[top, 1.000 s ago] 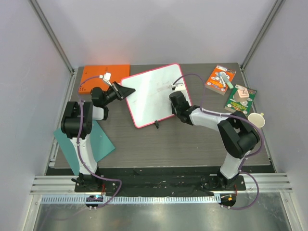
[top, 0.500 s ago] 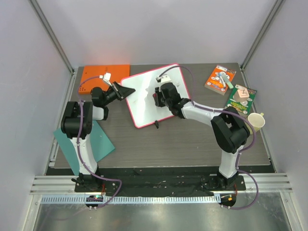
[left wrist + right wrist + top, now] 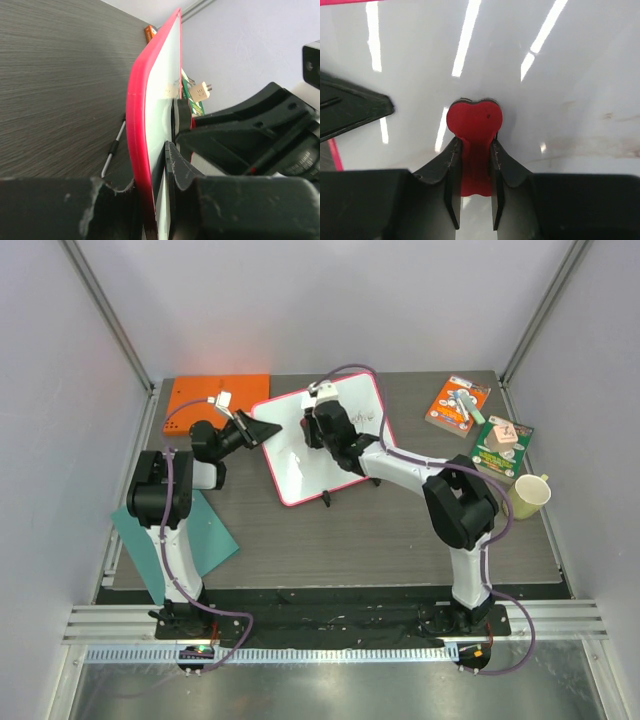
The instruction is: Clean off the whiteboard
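Overhead and wrist views, as I see them from the remote station. The whiteboard (image 3: 296,466) lies at the far middle of the dark table (image 3: 380,540), turned at an angle, its pink-red rim showing all round.

Left gripper (image 3: 262,428): nearly closed, its two fingers pinching the board's left corner by the rim. In the left wrist view the red edge runs up between the fingers. I cannot tell whether that corner is lifted off the table.

Right gripper (image 3: 311,428): reaches over the board's far-left part, close to the left gripper. Its fingers (image 3: 451,167) are drawn in narrowly around the stem of a red heart-shaped eraser (image 3: 474,119). The eraser's rounded head sticks out past the fingertips, against the white surface. Faint brownish streaks (image 3: 600,145) mark the board to the right of the eraser. The bright bars there are reflected lights.

Other items:
- An orange board (image 3: 200,392) sits at the far-left corner.
- A teal sheet (image 3: 205,535) lies under the left arm.
- The board's small black feet stick out at its near edge.
- Two printed packets (image 3: 458,404) (image 3: 500,445) rest at the far right.
- A pale cup (image 3: 532,495) stands near the right edge.
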